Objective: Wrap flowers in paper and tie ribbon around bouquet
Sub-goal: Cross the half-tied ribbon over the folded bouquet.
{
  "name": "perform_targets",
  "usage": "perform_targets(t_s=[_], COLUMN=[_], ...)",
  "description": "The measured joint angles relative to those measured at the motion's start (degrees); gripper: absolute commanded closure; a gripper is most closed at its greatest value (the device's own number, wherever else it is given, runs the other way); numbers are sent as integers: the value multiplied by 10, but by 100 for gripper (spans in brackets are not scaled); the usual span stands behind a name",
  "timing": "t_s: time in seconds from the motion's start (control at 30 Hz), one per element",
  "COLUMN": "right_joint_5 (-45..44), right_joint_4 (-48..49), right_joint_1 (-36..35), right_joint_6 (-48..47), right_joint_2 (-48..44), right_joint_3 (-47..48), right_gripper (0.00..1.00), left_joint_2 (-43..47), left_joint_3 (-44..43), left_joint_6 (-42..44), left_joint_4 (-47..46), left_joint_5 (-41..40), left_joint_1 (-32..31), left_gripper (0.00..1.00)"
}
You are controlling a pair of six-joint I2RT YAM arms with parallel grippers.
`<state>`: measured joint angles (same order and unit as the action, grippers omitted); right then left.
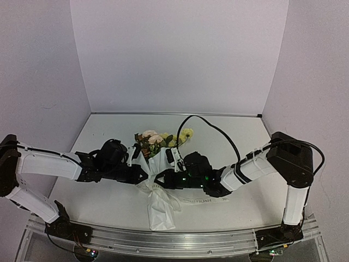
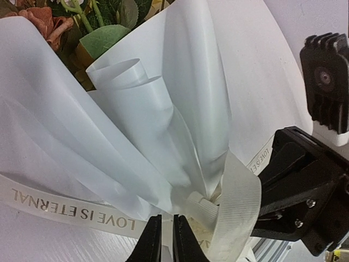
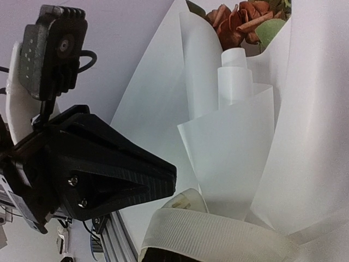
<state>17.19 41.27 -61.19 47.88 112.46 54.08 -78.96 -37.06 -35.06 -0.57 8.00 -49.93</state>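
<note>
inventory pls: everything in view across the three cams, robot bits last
flowers: one bunch; cream-pink, yellow, orange, green leaves; mid-table, heads toward the back wall, sheathed in the paper.
paper: one sheet; white; wrapped as a cone around the stems, narrow end toward the rail.
ribbon: one; cream with dark lettering; around the cone's waist, a tail trailing right on the table.
cable: one; black; looping over the table behind the right arm.
table: one; white.
rail: one; metal; near edge.
left gripper: black; shut on the ribbon at the knot.
right gripper: black; shut, tips at the ribbon loop, grip unclear.
</note>
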Motion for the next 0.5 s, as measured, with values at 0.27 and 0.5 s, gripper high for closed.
perform_targets(t_s=[0.27,0.5], right_joint_5=[8,8], right_joint_4=[1,3], right_joint_1=[0,0], right_joint_6=[6,8], right_joint_2=[24,24], right_joint_3=[6,7], right_gripper=[100,100], left_joint_2=[-14,-16], left_joint_3=[0,0], left_joint_6=[3,10], left_joint_4=[-28,-40], left_joint_5=[65,103], left_joint_1=[0,0], left_gripper=[90,83])
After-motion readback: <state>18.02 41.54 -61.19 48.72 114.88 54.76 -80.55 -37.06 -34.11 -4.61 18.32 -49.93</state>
